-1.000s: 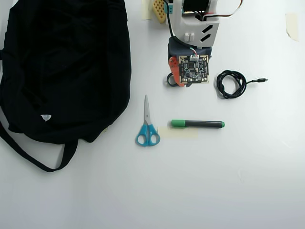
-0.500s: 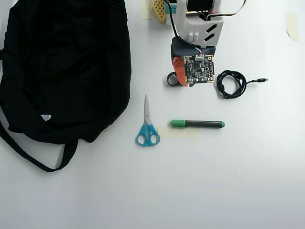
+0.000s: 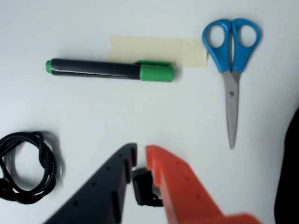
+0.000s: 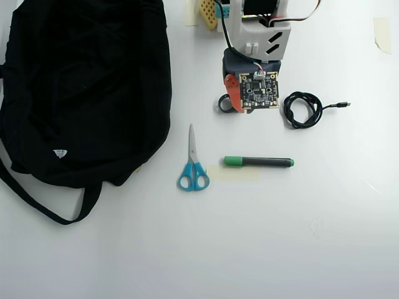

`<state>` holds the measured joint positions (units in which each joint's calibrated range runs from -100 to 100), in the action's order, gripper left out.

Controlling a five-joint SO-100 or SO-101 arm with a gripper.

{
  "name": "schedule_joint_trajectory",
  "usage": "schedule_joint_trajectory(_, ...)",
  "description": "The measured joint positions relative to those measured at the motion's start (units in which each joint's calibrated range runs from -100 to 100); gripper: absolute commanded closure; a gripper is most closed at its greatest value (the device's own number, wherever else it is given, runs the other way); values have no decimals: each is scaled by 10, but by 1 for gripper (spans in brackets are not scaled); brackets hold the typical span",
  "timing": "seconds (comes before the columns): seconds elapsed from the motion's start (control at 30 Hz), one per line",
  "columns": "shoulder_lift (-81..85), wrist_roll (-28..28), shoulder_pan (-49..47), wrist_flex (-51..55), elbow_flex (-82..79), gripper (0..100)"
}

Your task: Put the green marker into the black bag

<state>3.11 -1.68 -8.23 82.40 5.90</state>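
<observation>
The green marker (image 4: 258, 162) lies flat on the white table, its green cap pointing left in the overhead view. In the wrist view the marker (image 3: 110, 70) lies across the top, ahead of the fingertips. My gripper (image 3: 140, 154) has a black finger and an orange finger with only a thin gap between them, holding nothing I can make out. In the overhead view the gripper (image 4: 239, 107) sits above the marker, mostly under a circuit board. The black bag (image 4: 81, 87) fills the left side, its strap trailing below; the wrist view catches only the black bag's (image 3: 290, 177) edge.
Blue-handled scissors (image 4: 192, 167) lie between bag and marker. A coiled black cable (image 4: 303, 109) rests right of the gripper. A pale tape strip (image 4: 234, 174) lies under the marker. A small dark ring (image 4: 222, 104) sits beside the orange finger.
The gripper head shifted slightly right between the earliest frame and now. Marker, scissors, cable and bag have not moved.
</observation>
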Motion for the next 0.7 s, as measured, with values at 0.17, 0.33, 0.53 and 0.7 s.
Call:
schedule_joint_trajectory(0.17,0,0,0,0,0,97)
schedule_joint_trajectory(0.33,0,1,0,0,0,97)
schedule_joint_trajectory(0.53,0,2,0,0,0,98)
schedule_joint_trajectory(0.7,0,2,-6,0,0,97)
